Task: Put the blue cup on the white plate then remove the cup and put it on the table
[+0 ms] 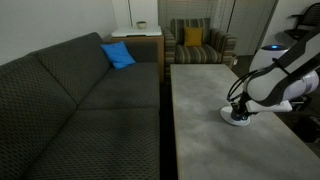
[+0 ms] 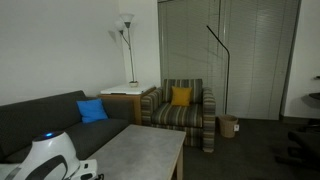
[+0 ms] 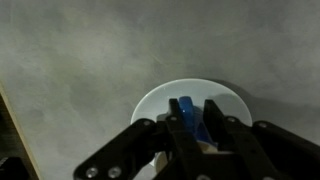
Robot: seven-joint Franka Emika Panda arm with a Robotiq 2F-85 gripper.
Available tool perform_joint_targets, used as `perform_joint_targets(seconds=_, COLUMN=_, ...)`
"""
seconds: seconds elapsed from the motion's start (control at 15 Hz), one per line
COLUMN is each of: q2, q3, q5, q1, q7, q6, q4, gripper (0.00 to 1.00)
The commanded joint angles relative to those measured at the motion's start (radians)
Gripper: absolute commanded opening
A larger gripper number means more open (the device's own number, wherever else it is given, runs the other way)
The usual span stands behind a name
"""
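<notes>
In the wrist view my gripper [image 3: 195, 122] is closing on the blue cup [image 3: 189, 112], one finger on each side of its wall. The cup is over the middle of the white plate [image 3: 160, 100]; I cannot tell whether it touches the plate. The plate lies on the mottled grey table [image 3: 100, 50]. In an exterior view the gripper [image 1: 238, 108] points down over the plate [image 1: 238, 121] near the table's [image 1: 205, 100] right side, and the cup is hidden by the fingers. In an exterior view the arm's white body [image 2: 45, 160] and the table [image 2: 140, 150] show.
A dark grey sofa [image 1: 70, 90] with a blue cushion [image 1: 118, 55] runs along the table's long side. A striped armchair [image 1: 197, 45] with a yellow cushion stands past the table's end. A wooden side table [image 1: 140, 40] and a floor lamp [image 2: 125, 40] stand behind.
</notes>
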Motion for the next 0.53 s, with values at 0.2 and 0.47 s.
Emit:
perform_joint_targets(seconds=0.2, q2=0.000, q3=0.018, q5=0.000, q1=-0.012, q7=-0.032, q6=0.011, q4=-0.003, gripper=0.06)
perform_joint_targets(seconds=0.47, q2=0.000, q3=0.019, q5=0.000, q1=-0.012, q7=-0.033, q6=0.011, q4=-0.003, gripper=0.04)
